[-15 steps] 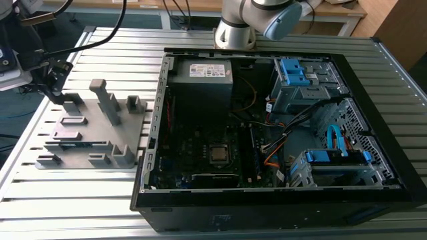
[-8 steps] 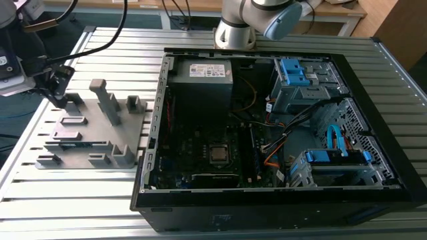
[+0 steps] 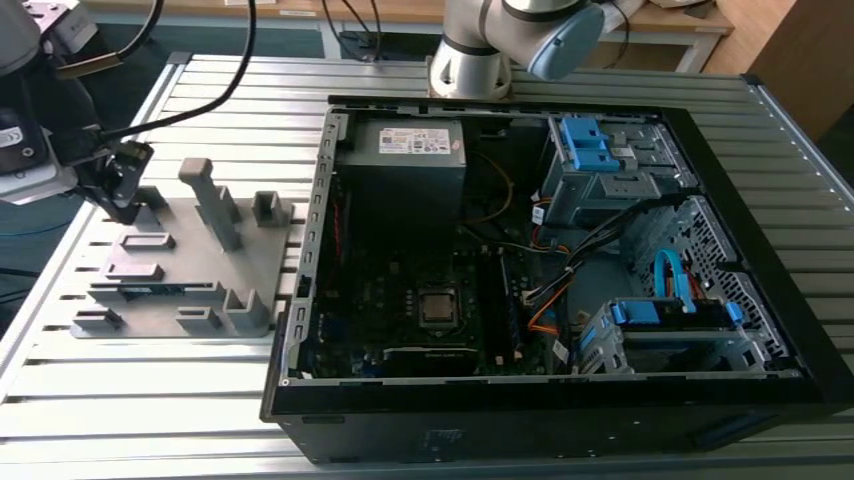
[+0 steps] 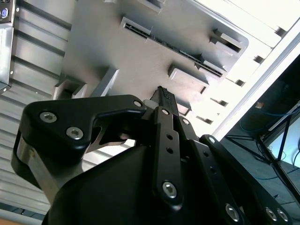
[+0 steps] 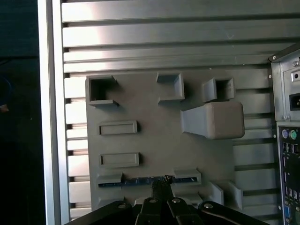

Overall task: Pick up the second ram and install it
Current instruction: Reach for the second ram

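Note:
The second ram (image 3: 155,290) stands on edge in a slot near the front of the grey holder block (image 3: 187,262), on the exterior view's left. In both wrist views it shows as a thin dark strip (image 5: 140,180) (image 4: 178,52) between two grey brackets. My gripper (image 3: 123,205) hangs above the holder's far left part, clear of the ram. Its dark fingertips (image 5: 161,183) (image 4: 164,93) are pressed together with nothing between them. The open computer case (image 3: 310,250) lies to the right, its motherboard (image 3: 414,290) facing up.
A tall grey post (image 3: 214,200) (image 5: 213,119) and several low brackets rise from the holder. The arm's base (image 3: 467,60) stands behind the case. Cables and blue drive cages (image 3: 594,150) crowd the case's right side. Slatted aluminium table (image 3: 120,400) lies all around.

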Motion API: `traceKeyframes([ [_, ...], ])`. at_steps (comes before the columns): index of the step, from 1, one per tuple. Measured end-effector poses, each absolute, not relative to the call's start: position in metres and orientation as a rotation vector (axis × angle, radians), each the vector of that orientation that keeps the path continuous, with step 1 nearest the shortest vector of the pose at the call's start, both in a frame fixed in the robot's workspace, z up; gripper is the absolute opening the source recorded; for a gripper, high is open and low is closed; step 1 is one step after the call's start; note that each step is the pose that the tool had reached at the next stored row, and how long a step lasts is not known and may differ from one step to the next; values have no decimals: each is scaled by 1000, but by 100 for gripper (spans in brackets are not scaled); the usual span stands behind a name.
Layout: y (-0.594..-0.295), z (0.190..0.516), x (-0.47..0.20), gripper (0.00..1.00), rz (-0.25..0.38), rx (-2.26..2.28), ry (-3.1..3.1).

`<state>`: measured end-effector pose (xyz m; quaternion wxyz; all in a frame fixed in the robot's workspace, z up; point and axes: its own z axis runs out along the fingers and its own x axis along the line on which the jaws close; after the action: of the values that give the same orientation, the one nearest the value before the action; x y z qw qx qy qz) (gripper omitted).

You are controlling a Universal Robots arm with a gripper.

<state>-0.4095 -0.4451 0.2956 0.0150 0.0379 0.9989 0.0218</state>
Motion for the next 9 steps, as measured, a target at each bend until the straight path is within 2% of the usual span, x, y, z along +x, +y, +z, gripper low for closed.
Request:
traceKeyframes([
  [9,-446,287,-409,10,68,118,3109],
])
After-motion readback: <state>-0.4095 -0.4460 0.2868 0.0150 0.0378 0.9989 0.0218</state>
